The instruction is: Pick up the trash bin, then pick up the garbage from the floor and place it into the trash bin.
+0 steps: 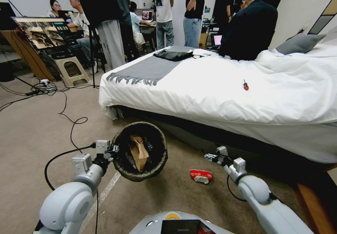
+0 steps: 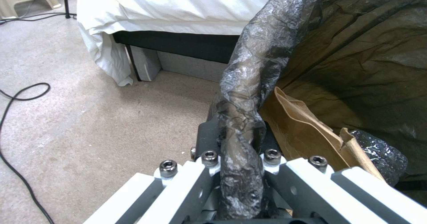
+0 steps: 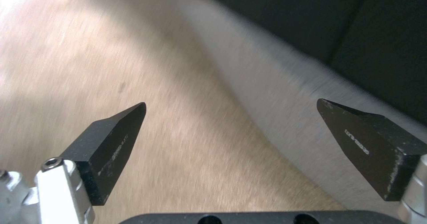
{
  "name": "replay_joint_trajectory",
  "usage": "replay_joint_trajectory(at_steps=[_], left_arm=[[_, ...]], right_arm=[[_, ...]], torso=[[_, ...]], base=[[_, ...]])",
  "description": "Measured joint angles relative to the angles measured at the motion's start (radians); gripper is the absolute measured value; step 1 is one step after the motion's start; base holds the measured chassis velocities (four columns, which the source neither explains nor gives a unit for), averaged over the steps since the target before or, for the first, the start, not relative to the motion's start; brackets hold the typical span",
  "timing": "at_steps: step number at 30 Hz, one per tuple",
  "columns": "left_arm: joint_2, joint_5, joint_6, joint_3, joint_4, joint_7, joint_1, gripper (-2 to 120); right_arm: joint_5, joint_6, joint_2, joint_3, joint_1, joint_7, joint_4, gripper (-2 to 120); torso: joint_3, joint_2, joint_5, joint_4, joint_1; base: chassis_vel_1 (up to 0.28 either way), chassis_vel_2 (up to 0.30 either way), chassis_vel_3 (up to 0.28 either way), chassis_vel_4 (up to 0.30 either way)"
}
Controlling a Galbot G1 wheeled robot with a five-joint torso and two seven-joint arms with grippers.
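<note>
**Holding the bin ready beside the bed**

Gripped at its bag-lined rim by the left gripper [image 2: 236, 170], whose fingers are clamped on the folded liner, the trash bin [image 1: 140, 151] is held just beside the bed [image 1: 228, 86], mouth up, so litter can be dropped in. A brown paper bag [image 1: 139, 153] lies inside. The red-and-white packet [image 1: 200, 176] lies on the floor [image 1: 35, 132] near the bed, with the right gripper [image 3: 231, 130] spread wide nearby, apparently for reaching it.

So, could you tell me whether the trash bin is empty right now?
Not empty: the trash bin holds a brown paper bag; left end effector clamps its rim.
</note>
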Motion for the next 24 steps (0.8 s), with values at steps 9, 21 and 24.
replay_joint_trajectory(at_steps=[9, 21, 24], left_arm=[[0.013, -0.007, 0.000, 0.022, 0.002, -0.004, -0.025, 1], [0.026, -0.016, 0.000, 0.028, 0.005, -0.004, -0.035, 1], [0.026, -0.016, 0.000, 0.030, 0.003, -0.004, -0.036, 1]], right_arm=[[-0.015, -0.018, -0.011, -0.028, 0.071, -0.093, -0.136, 100], [-0.087, 0.007, -0.012, -0.065, 0.121, -0.214, -0.295, 100], [-0.127, 0.029, -0.012, -0.081, 0.136, -0.250, -0.331, 100]], torso=[[0.000, 0.000, -0.0001, -0.0004, 0.000], [0.000, 0.000, -0.0002, 0.0000, 0.000], [0.000, 0.000, -0.0002, -0.0001, 0.000]], base=[[0.000, 0.000, 0.000, 0.000], [0.000, 0.000, 0.000, 0.000], [0.000, 0.000, 0.000, 0.000]])
